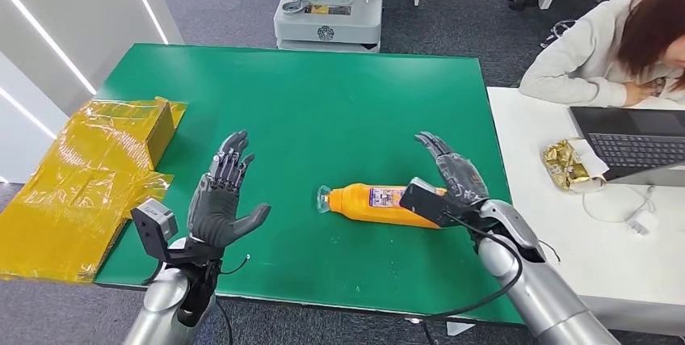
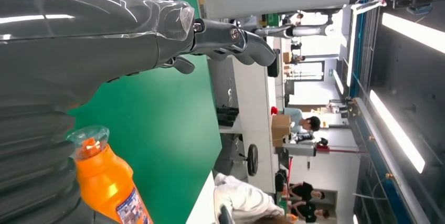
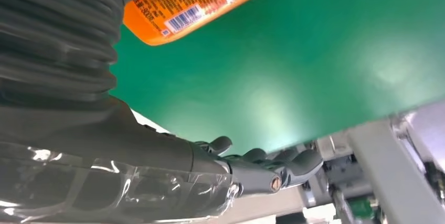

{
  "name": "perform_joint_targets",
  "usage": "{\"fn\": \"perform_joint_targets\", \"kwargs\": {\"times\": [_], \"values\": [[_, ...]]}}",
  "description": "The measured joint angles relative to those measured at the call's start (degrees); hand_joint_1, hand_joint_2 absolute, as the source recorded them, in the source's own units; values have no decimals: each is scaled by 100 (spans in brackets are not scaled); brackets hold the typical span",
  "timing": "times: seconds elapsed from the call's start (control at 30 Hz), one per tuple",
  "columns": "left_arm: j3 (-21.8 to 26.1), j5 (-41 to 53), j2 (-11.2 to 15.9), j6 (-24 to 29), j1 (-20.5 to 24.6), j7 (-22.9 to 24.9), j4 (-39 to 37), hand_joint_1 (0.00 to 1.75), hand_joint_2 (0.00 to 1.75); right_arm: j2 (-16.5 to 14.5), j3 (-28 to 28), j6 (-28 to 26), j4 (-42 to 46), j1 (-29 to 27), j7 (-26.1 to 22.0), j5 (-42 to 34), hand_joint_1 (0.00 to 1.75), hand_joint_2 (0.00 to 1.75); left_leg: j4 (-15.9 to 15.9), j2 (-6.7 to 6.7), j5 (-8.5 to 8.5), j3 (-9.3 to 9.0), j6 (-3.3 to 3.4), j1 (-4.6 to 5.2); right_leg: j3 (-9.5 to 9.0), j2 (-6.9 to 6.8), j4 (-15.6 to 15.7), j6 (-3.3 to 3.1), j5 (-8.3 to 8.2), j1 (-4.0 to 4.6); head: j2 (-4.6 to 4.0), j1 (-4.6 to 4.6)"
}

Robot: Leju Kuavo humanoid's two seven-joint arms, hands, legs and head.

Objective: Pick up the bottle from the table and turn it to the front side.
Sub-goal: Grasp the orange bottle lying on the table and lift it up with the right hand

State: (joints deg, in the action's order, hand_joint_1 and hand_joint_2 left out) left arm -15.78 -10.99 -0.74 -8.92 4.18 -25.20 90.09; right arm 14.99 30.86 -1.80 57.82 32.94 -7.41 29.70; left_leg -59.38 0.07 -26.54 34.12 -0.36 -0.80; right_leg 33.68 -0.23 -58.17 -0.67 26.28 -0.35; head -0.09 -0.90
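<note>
Now, bottle point(image 1: 381, 202): an orange bottle lies on its side on the green surface point(image 1: 323, 111), clear cap pointing toward the left hand, label strip facing up. Its base end is hidden behind the black wrist camera of the right arm.

Bottle, close views: in the left wrist view the bottle point(image 2: 107, 182) shows its clear cap and orange shoulder against the green top; in the right wrist view the bottle point(image 3: 199, 1) shows its base end with a barcode and printed label.

Left hand point(image 1: 222, 195): raised above the surface to the cap side of the bottle, well apart from it. Palm turned toward the bottle, fingers spread and pointing up and away from the robot, thumb stuck out toward the bottle. It holds nothing. In its own wrist view the left hand point(image 2: 99, 40) reaches out over the green top with fingers loosely extended.

Right hand point(image 1: 454, 171): just beside the base end of the bottle, on the side away from the cap. Fingers extended and apart, pointing away from the robot, palm facing the bottle. It grips nothing; whether it touches the bottle cannot be told. In its wrist view the right hand point(image 3: 157, 166) has its fingers slightly curled over the surface edge.

Arms: both silver forearms rise from the near edge of the surface, one on each side of the bottle.

Beyond the bottle: yellow wrapped cardboard point(image 1: 85, 175) lies past the left hand, overhanging the surface edge. A person point(image 1: 614, 38) sits at a white desk point(image 1: 565, 232) past the right hand, with a laptop point(image 1: 634, 143).
</note>
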Motion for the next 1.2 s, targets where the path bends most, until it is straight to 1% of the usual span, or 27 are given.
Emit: {"fn": "perform_joint_targets", "kwargs": {"times": [0.1,0.27,0.47,0.67,0.9,1.07,1.2], "values": [[0,-38,0,-31,-2,2,0,0,175,-3,156,155,-170,165,73,61,0,175,0,-1,0,1,0,0,0,-1,0,0,0,0,0,0],[0,-65,0,-82,-7,17,0,0,175,-7,377,104,-362,327,199,302,0,175,0,-2,0,2,0,0,0,-2,1,0,0,0,0,1],[0,-65,0,-124,-17,48,0,0,175,-9,534,121,-487,443,247,331,0,175,0,-3,0,2,0,0,0,-3,0,0,0,0,0,1],[1,-91,-2,-180,-106,137,16,0,175,-23,602,220,-622,554,291,279,0,175,0,-2,0,2,0,0,0,-3,0,0,0,0,0,1],[2,-107,-3,-246,-140,230,34,0,175,-108,632,261,-729,563,313,208,0,175,0,-2,0,2,0,0,1,-3,0,0,0,0,0,1],[2,-177,-23,-266,-30,451,33,0,175,-202,631,340,-815,578,426,178,0,175,0,-2,1,1,0,0,0,-3,0,0,0,0,0,1],[2,-206,-55,-269,90,526,33,0,175,-276,629,347,-893,606,451,148,0,175,-1,-2,1,0,0,0,0,-3,0,0,-1,0,0,1]]}}
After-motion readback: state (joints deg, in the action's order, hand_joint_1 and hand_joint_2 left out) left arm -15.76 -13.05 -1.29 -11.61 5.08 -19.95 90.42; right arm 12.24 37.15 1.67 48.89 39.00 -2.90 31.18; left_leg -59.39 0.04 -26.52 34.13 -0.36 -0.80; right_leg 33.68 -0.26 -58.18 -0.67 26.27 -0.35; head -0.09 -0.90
